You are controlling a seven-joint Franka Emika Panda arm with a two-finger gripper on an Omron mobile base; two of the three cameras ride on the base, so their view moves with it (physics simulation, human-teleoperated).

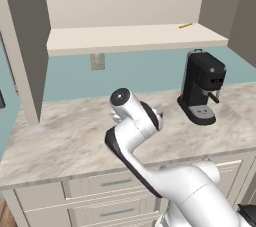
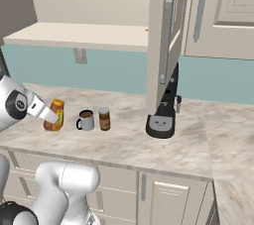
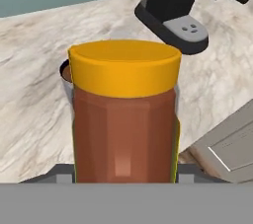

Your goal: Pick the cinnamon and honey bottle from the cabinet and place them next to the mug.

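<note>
Two task items already stand by the mug (image 2: 86, 120): in the right base view the cinnamon (image 2: 104, 118) is just right of it, and the honey bottle (image 2: 55, 115) stands upright just left, clamped in the gripper (image 2: 51, 116). In the left base view, a small yellow-orange stick lies on the cabinet (image 1: 135, 38) shelf above the coffee machine (image 1: 201, 87). In the hand view, the bottle's long axis points up, mug directly behind.
</note>
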